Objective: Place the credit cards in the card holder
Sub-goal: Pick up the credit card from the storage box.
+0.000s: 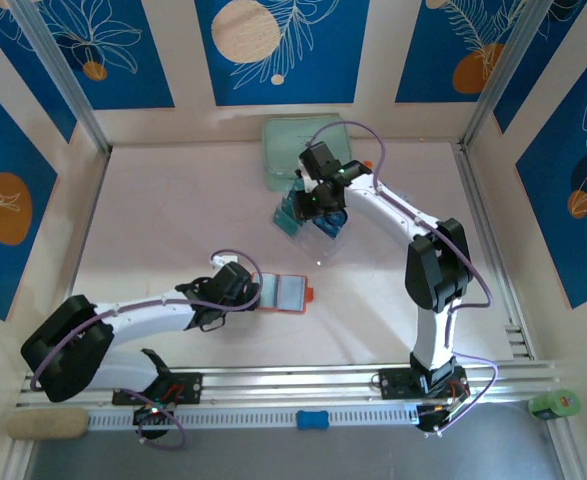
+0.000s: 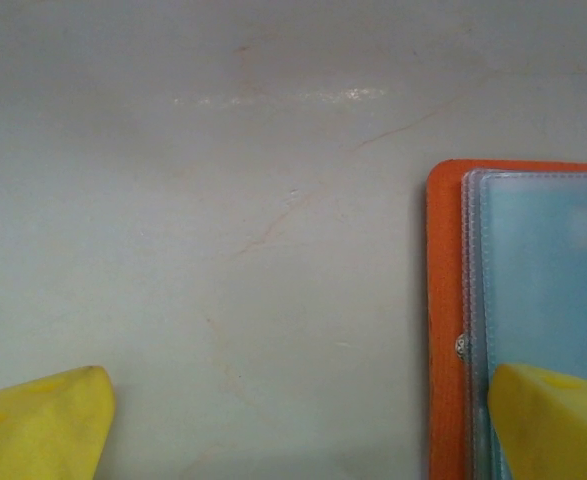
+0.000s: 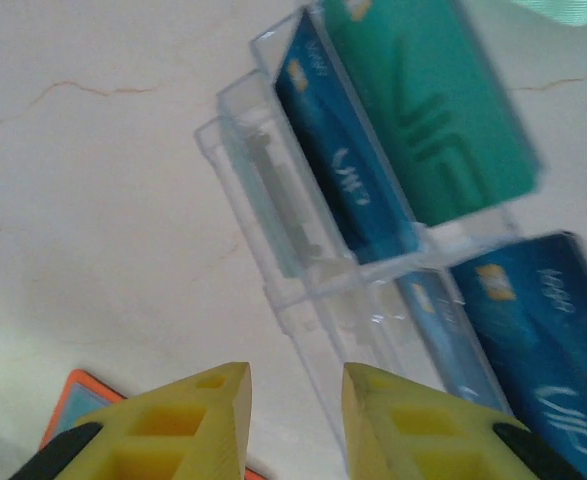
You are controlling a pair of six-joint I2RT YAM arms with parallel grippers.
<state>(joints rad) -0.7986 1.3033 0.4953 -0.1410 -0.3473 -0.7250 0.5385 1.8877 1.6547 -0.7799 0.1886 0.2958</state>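
Top external view, item list: pale table (image 1: 173, 200); green zip case (image 1: 288, 150) at the far edge; clear rack (image 1: 308, 228) just in front of it, holding blue cards (image 1: 328, 226); wallet (image 1: 285, 293) lying open near the table's middle, close to the rack, orange rim on its right side; left gripper (image 1: 255, 292) at the wallet's left edge; right gripper (image 1: 309, 208) over the rack. From this height the jaw gaps cannot be judged.

Left wrist view adds the close detail: left gripper (image 2: 298, 425) with its yellow fingers (image 2: 38, 425) spread wide and nothing between them but bare table; one finger at the lower left corner over the table, the other at the lower right over the wallet (image 2: 448, 300); the wallet's orange cover, a stack of clear pockets and a pale blue face inside them visible; whether that finger touches the pockets cannot be told.

Right wrist view adds: right gripper (image 3: 295, 420) with fingers a narrow gap apart, nothing pinched; rack (image 3: 263, 190) shown as several clear slots, the nearest ones empty; cards (image 3: 348, 160) upright in the farther slots, one dark blue, one teal-green behind it, more blue ones at the lower right; an orange corner of the wallet (image 3: 63, 400) at the lower left.
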